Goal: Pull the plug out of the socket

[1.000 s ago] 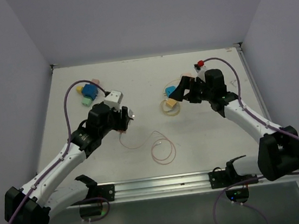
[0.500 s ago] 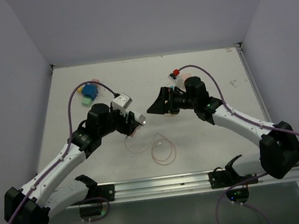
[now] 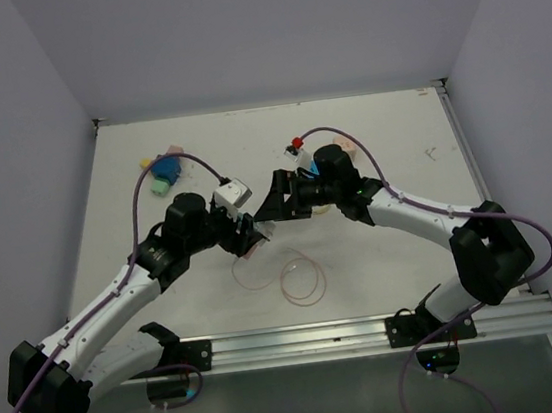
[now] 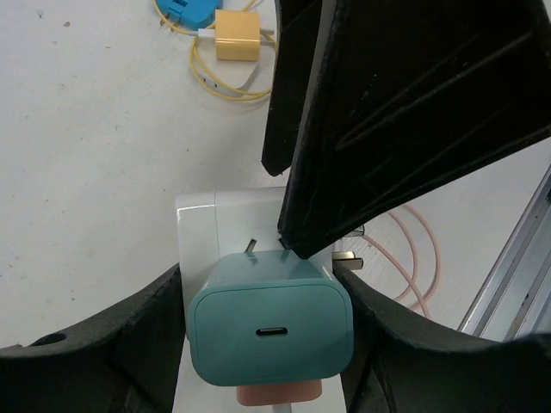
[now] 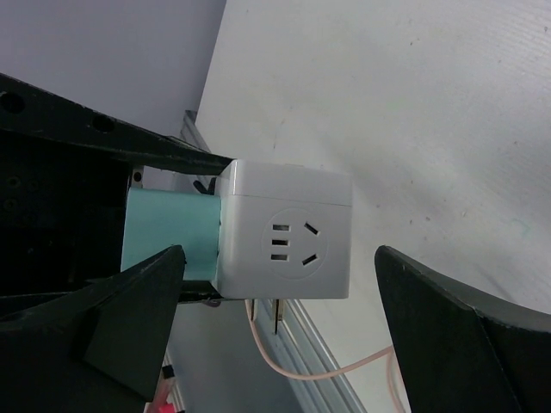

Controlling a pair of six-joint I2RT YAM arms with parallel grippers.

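Note:
A teal plug (image 4: pixel 269 331) sits pushed into a white cube socket (image 4: pixel 241 219), and my left gripper (image 4: pixel 263 288) is shut on the plug's sides. Under the plug is a pink piece (image 4: pixel 271 394) with a thin pink cable (image 3: pixel 300 279) trailing to the table. In the right wrist view the socket (image 5: pixel 288 232) shows its outlet face, with the plug (image 5: pixel 168 232) to its left. My right gripper (image 5: pixel 280 254) is open, one finger on each side of the socket, apart from it. From above, both grippers meet near the table's middle (image 3: pixel 261 226).
A yellow charger (image 4: pixel 235 46) with a yellow cable and a blue piece (image 4: pixel 185 13) lies on the table beyond the socket. Blue and green pieces (image 3: pixel 161 172) lie at the back left. An aluminium rail (image 3: pixel 293 340) runs along the near edge.
My right arm has swung left from the back right until its open fingers straddle the socket. My left gripper has carried the plug and socket a little to the right.

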